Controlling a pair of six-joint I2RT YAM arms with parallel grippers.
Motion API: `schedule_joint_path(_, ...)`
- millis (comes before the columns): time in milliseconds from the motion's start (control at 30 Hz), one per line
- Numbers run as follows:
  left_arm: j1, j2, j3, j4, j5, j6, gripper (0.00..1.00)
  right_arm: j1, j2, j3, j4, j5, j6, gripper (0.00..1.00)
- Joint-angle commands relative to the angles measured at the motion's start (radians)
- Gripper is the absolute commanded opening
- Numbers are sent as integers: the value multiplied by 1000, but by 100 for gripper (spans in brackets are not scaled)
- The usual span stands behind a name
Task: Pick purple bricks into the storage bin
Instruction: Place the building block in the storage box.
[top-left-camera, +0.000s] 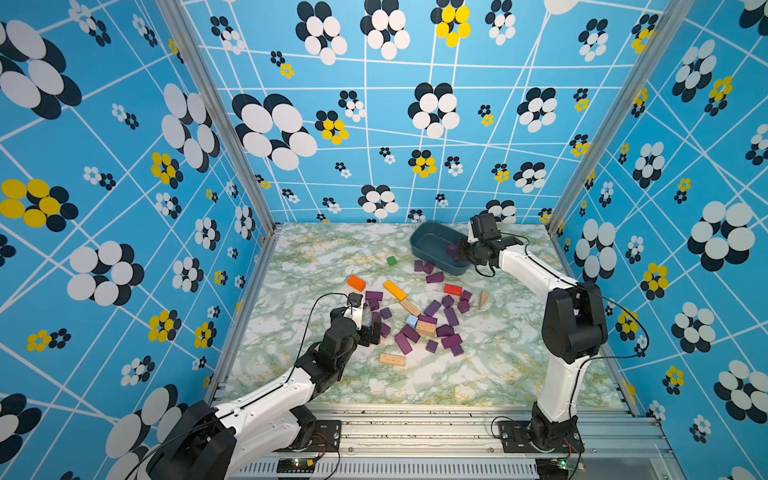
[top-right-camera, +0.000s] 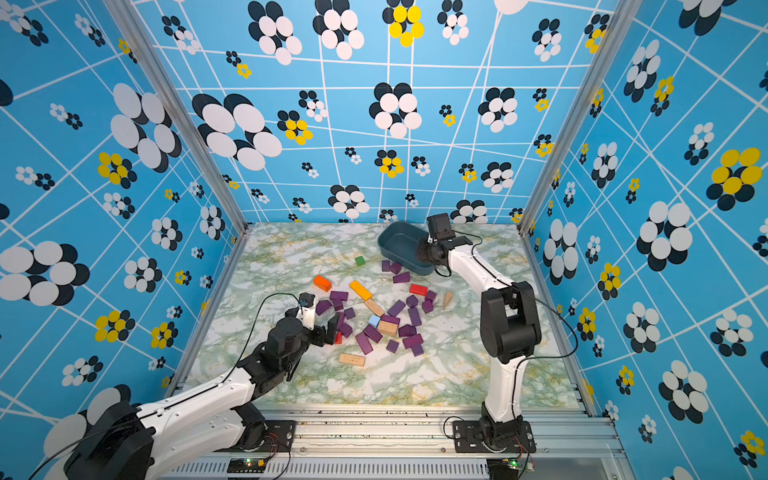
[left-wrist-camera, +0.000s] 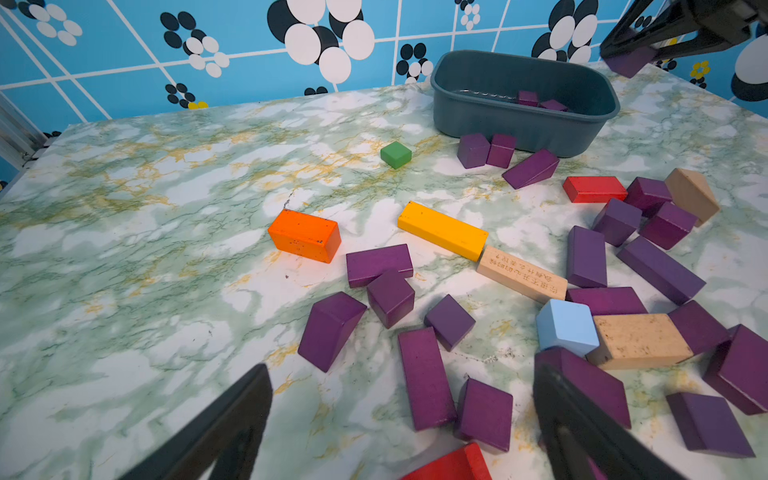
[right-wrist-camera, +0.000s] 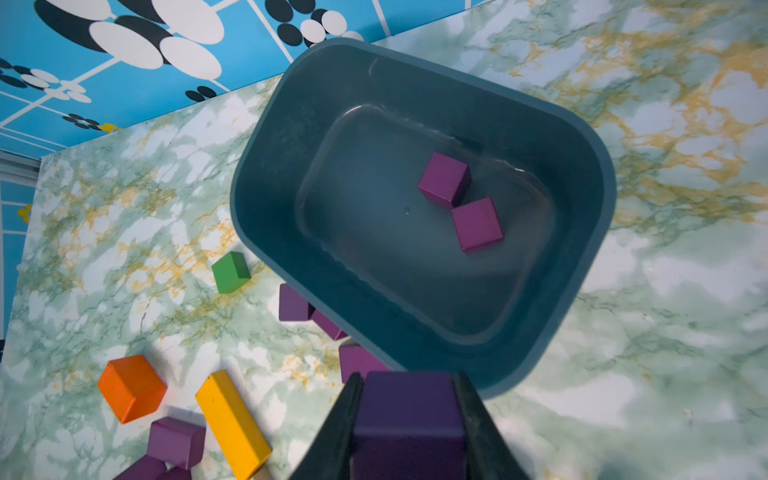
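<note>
Above smooth slate bin (right-wrist-camera: 274, 166), right jaws clamp matte purple block (right-wrist-camera: 409, 415), left jaws spread

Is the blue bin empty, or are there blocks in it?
Not empty. The storage bin holds two purple bricks lying on its floor in the right wrist view.

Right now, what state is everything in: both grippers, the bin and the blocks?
Bin, upright, two purple cubes inside.
Right gripper, shut on a purple brick, raised by the bin.
Left gripper, open, empty, raised over the table.
Other purple bricks, scattered on the table, not yet binned.
Orange block, lying flat on the table.
</note>
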Motion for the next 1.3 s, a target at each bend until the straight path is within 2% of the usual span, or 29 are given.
schedule_joint_path(0,11,-33,-34,63,8,-11,100,0,56,80,-5,33,16,16)
schedule_joint_path(100,12,-37,-38,71,30,1,99,-6,122,144,-13,41,19,16)
schedule_joint_path(300,12,-38,-38,74,55,6,99,-11,234,263,-56,48,17,30)
schedule_joint_path(400,12,-44,-37,66,46,7,99,-11,241,282,-68,58,-8,32)
schedule_joint_path(533,12,-46,-38,63,33,6,99,-11,218,282,-93,102,-38,47)
schedule_joint_path(633,12,-44,-38,65,32,6,100,-11,191,249,-81,103,-54,53)
schedule_joint_path(967,12,-47,-29,34,6,-1,100,-11,-26,96,-79,115,-96,55)
schedule_joint_path(1100,14,-52,-33,36,1,-9,99,-8,-180,-67,-60,132,-103,56)
schedule_joint_path(1267,17,-40,-32,37,0,-7,99,-8,-408,-315,-3,160,-112,64)
